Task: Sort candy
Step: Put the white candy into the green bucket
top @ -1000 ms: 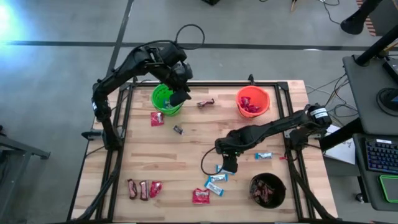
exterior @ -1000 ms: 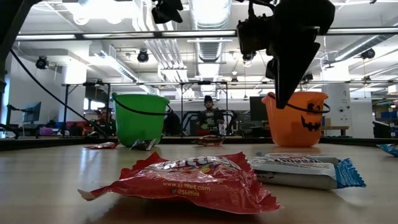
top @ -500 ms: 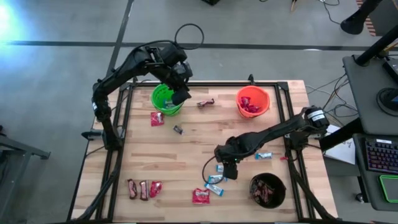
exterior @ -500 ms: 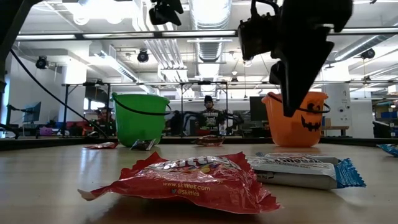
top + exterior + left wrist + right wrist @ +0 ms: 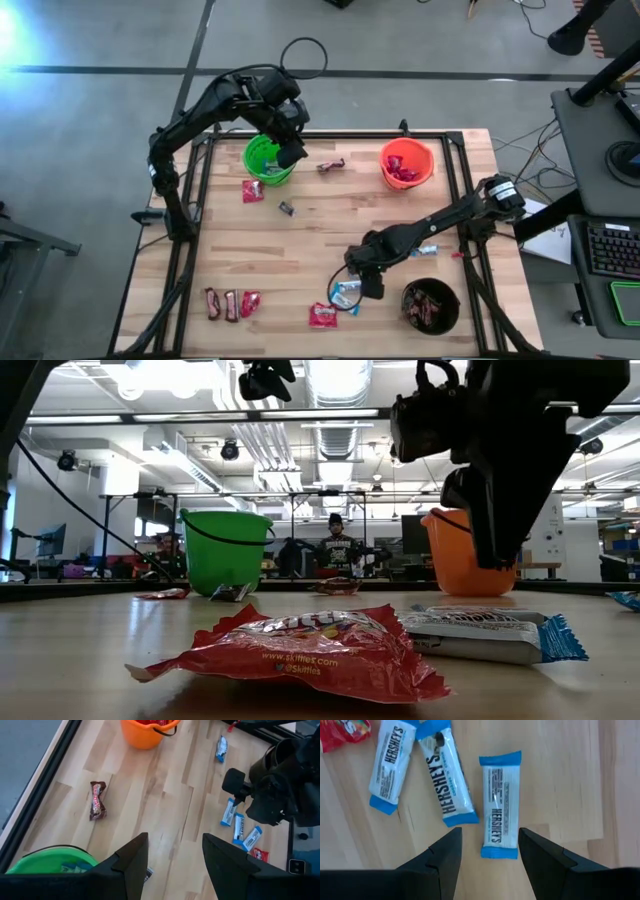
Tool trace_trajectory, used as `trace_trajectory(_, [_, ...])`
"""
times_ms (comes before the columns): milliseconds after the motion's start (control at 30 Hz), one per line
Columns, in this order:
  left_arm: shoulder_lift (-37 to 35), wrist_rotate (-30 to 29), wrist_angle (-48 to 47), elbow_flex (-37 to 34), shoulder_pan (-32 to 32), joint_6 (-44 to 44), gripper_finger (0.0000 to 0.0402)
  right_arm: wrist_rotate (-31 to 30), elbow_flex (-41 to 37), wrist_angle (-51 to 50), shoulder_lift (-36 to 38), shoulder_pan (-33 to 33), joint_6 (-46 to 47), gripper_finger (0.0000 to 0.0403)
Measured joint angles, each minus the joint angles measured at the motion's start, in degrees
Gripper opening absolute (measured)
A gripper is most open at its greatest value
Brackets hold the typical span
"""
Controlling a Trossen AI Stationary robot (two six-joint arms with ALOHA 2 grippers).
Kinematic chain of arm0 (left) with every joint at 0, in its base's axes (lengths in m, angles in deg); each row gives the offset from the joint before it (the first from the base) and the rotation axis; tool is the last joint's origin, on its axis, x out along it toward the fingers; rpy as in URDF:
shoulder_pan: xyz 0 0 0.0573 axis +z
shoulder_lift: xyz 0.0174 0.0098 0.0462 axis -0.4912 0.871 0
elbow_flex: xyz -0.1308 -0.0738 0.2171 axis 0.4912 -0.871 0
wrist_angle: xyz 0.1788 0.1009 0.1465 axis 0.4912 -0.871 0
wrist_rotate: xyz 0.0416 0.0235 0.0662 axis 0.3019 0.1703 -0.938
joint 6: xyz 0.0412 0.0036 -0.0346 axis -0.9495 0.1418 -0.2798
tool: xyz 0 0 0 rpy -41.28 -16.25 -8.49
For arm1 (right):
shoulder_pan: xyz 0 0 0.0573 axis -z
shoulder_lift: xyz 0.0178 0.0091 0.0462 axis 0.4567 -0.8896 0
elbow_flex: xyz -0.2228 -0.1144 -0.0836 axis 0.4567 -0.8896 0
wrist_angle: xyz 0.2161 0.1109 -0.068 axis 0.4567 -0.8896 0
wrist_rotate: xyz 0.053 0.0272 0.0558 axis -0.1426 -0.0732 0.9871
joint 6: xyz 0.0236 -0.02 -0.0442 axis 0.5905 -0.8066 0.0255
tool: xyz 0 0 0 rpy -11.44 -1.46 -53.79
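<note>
Sorting is partly done: buckets hold some candy, but much lies loose on the desk. Right claw (image 5: 489, 851), part open and empty, hovers over a blue bar (image 5: 499, 804); left claw (image 5: 174, 854), part open, hangs above the green bucket (image 5: 262, 160).

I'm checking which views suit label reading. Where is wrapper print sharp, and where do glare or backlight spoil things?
Right wrist view: the print on the blue-and-white bars is crisp under even light. Low view: the near red packet is readable, while the right arm is a dark silhouette against bright ceiling lights. High view: glare at the upper-left corner, candy print too small.
</note>
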Motion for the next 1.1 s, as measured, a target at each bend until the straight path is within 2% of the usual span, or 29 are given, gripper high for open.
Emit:
trace_trajectory(333, [0.0, 0.0, 0.04, 0.0, 0.0, -1.59, 0.0169, -0.03, -0.51, 1.46, -0.01, 0.07, -0.62, 0.0185])
trace_trajectory(533, [0.02, 0.0, 0.02, -0.02, 0.0, -2.85, 0.0169, -0.05, -3.42, 5.73, -0.01, 0.11, -0.01, 0.0185])
trace_trajectory(1100, [0.04, 0.04, 0.02, -0.02, 0.0, -3.08, 0.0169, 0.03, -8.43, 8.95, -0.01, 0.63, -0.01, 0.0185])
